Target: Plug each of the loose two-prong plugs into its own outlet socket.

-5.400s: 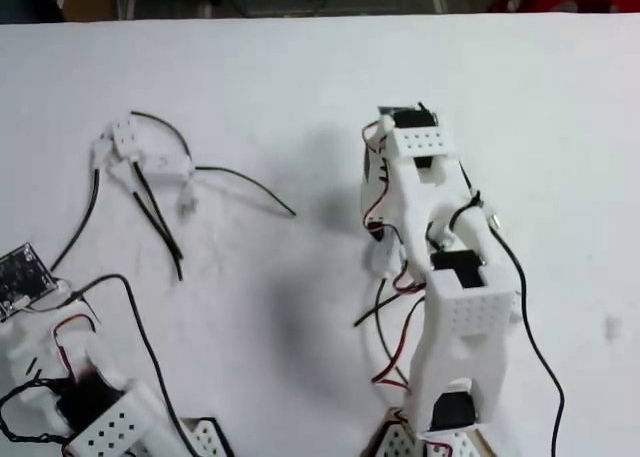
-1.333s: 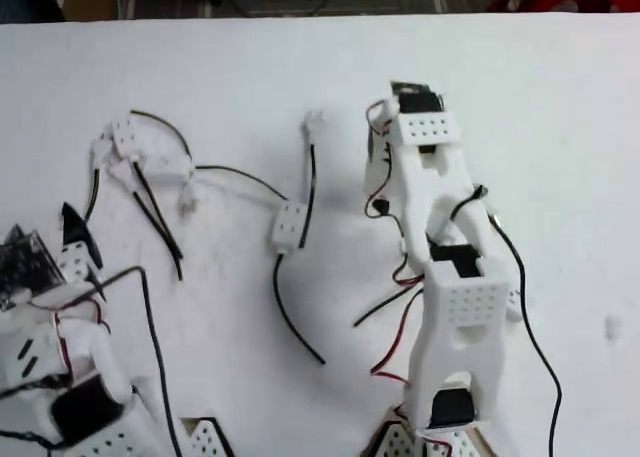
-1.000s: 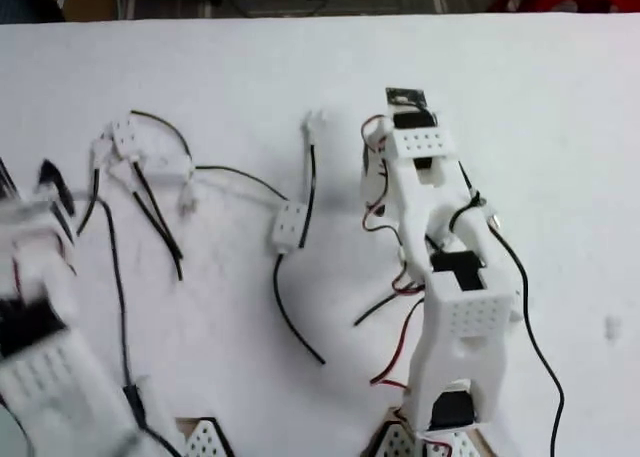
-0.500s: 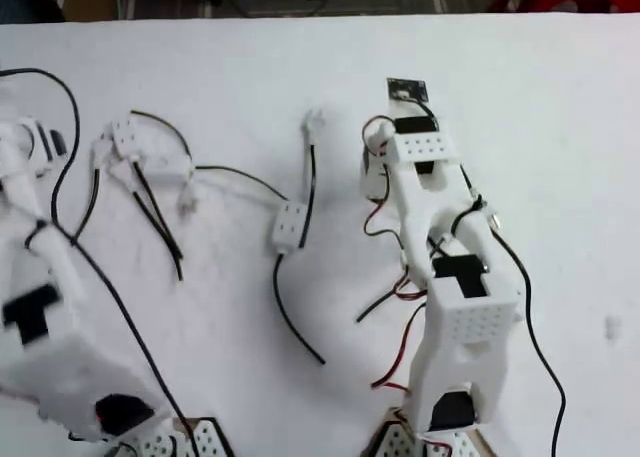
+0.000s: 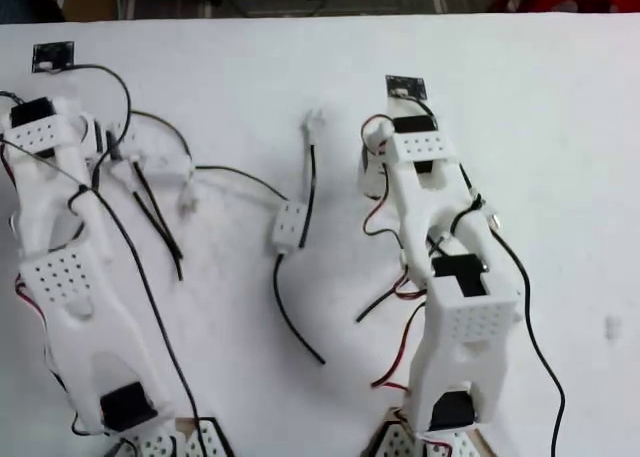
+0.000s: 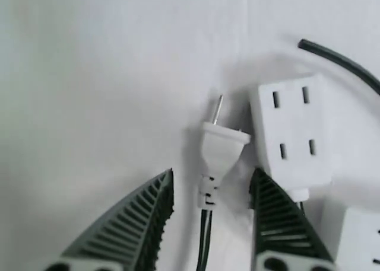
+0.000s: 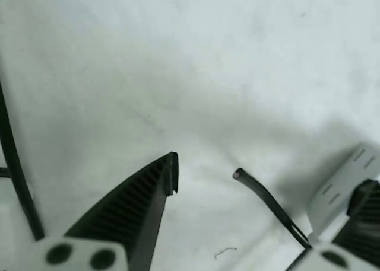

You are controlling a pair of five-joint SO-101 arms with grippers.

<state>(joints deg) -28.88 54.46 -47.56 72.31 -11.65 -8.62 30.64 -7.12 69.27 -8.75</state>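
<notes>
Here, on the left of the counter [image 5: 560, 97], the left claw [image 6: 212, 182] is spread astride a white two-prong plug [image 6: 221, 149], which lies just beside a white outlet socket [image 6: 294, 131]. Mid-counter, another plug [image 5: 314, 127] lies with its black cord [image 5: 310, 177] running to a second socket [image 5: 290, 225]. The right claw [image 7: 267, 182] is spread over a cut cable end [image 7: 237, 175].

overhead light falls evenly on the white table [image 5: 560, 97], and the high view is bright throughout. my arms throw soft, pale shadows with loose edges. between the fingers of my left claw [image 6: 212, 176], the plug [image 6: 221, 146] and outlet block [image 6: 294, 134] each lay a faint shadow close alongside. at my right wrist the table reads dimmer, and a cable end [image 7: 240, 176] trails a broad grey shadow.
</notes>
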